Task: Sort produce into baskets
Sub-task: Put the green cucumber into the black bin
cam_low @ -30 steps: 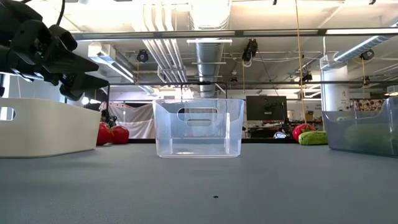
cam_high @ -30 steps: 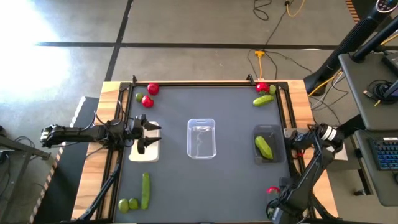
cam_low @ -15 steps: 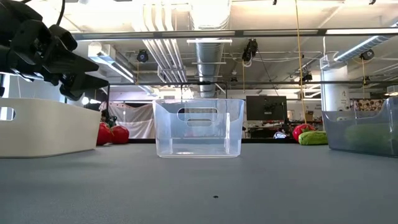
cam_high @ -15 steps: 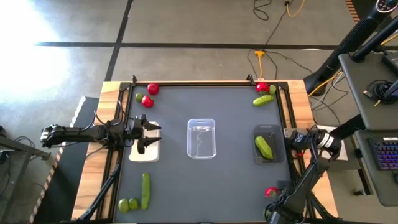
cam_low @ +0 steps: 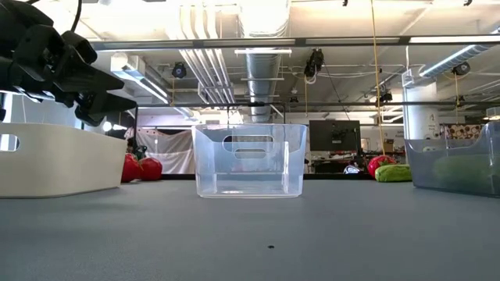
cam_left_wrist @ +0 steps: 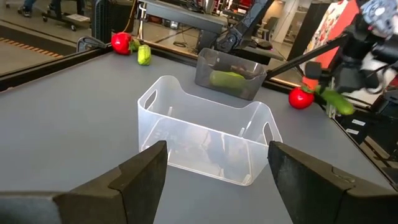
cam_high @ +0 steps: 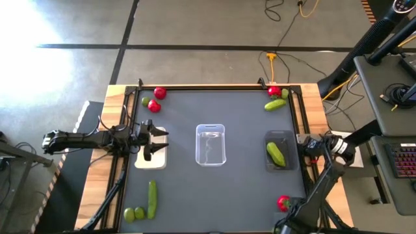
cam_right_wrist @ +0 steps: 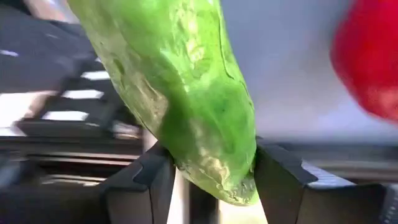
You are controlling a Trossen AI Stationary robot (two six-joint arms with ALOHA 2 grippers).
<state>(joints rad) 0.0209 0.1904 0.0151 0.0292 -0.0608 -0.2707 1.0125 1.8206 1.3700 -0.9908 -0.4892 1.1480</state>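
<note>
Your dark grey basket (cam_high: 281,139) on the table's right side already holds one long green cucumber (cam_high: 275,154). Your right gripper (cam_right_wrist: 211,163), near the front right corner, grips another long green cucumber piece (cam_right_wrist: 180,87). Your left gripper (cam_high: 158,142) hovers spread wide over the white basket (cam_high: 151,160).

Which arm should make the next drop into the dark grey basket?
Right. The right gripper is shut on a cucumber, and the dark grey basket, holding another cucumber, sits on its side. The left gripper hovers open over the white basket.
</note>
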